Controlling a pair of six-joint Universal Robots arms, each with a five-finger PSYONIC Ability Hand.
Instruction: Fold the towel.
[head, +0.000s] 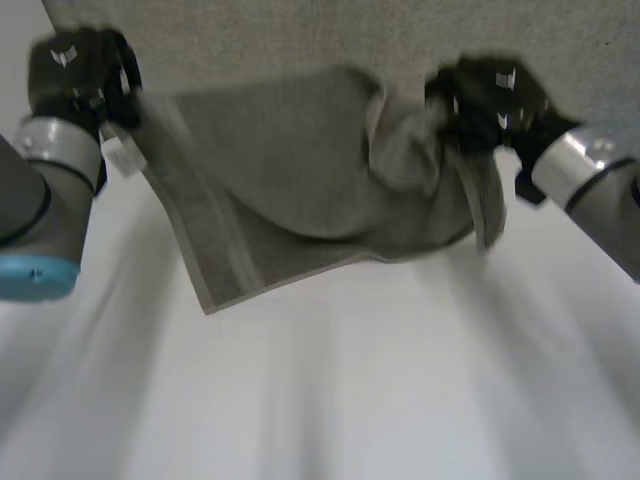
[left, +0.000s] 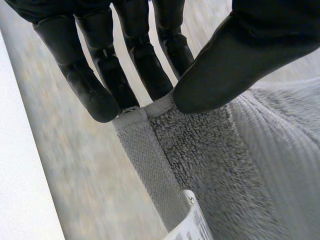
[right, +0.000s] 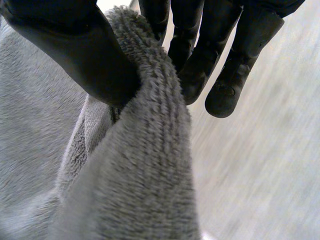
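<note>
1. The left robot hand pinches one corner of the towel between its thumb and fingers. It grips right on the hem band, just above the white label.
2. The towel hangs between both hands, over the white worktop. It sags in the middle, and one loose corner droops toward the near side.
3. Its long side runs across, from one hand to the other. The hem band with the label runs down the left end.
4. It looks soft, fluffy and light. It will likely flop and bunch up, not stay flat. The corners and the hem look like the best places to hold it.
5. The right robot hand squeezes a thick, bunched roll of towel between its thumb and fingers. I cannot tell if that is a real corner.
</note>
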